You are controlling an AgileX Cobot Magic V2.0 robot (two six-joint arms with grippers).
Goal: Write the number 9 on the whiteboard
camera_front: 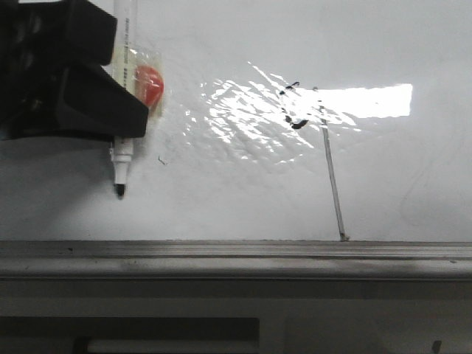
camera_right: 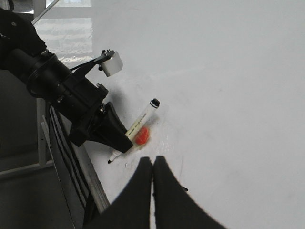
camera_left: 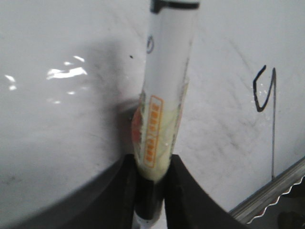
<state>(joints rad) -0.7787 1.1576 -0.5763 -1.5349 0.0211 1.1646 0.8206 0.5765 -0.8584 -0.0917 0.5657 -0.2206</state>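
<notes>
While my left gripper (camera_front: 118,110) clamps the white-barrelled marker with the orange label (camera_front: 122,88), its black tip (camera_front: 119,190) points to 6 o'clock in the front view, toward the grey metal rail (camera_front: 236,254). Marker's long axis runs 12 to 6. The number 9 (camera_front: 324,147), a thin slanted stroke under broken black dabs, lies off at 3 o'clock from the tip, well apart, on the glossy white whiteboard (camera_front: 221,199). Whether the tip touches the surface, I cannot tell. My right gripper (camera_right: 152,164) is pressed closed, empty. Left arm is nearer; judgement: figure looks barely finished.
</notes>
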